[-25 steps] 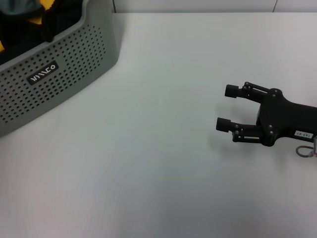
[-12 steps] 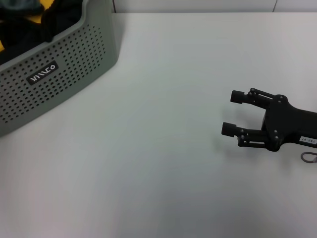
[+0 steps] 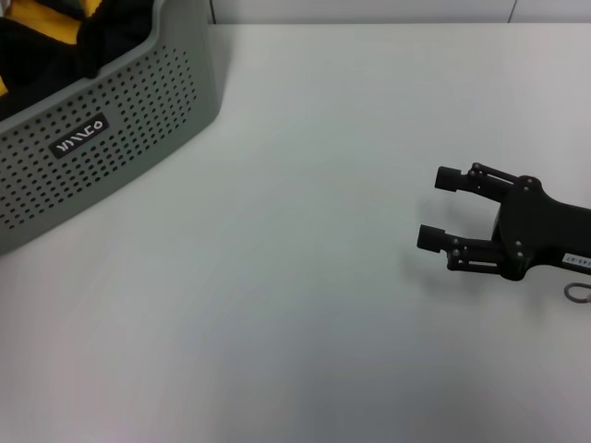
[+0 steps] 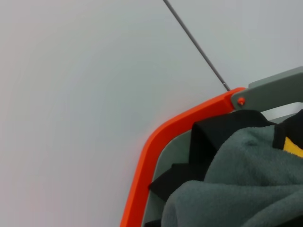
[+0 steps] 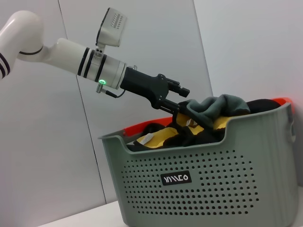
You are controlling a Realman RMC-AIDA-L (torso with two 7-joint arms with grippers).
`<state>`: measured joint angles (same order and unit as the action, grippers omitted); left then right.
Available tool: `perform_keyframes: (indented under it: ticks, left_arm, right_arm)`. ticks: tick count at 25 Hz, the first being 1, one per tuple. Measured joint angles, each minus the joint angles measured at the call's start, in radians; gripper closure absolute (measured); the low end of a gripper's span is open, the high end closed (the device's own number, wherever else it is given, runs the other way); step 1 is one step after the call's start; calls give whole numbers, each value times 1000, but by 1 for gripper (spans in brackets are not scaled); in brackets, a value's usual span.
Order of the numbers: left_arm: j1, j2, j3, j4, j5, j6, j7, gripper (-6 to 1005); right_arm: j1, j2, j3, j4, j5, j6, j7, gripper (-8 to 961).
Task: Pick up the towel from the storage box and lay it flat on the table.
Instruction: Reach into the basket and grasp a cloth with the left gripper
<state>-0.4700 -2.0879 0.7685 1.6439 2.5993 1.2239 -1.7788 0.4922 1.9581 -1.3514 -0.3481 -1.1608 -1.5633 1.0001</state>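
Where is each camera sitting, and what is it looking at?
Head view: high up, looking down at the table, storage box corner and the open right hand.
Left wrist view: over the box, close on cloths and orange rim; no hand shows.
Right wrist view: low, facing the box; shows the left hand among the cloths.
All share the box.

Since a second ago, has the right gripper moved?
Yes. In the head view the black right gripper, jaws open, has slid slightly right and toward the camera across the white table, away from the grey perforated plastic storage box.
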Motion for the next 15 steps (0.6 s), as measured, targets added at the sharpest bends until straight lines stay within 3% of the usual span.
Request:
perform_keyframes:
  ticks: [7, 15]
  left_arm:
    - [-13, 2, 4, -22, 22, -6, 3, 308]
    - [-14, 0, 29, -43, 133, -4, 4, 447]
  right_arm:
    - [3, -1, 0, 0, 0, 3, 0, 83]
    - [2, -1, 5, 0, -1, 6, 0, 82]
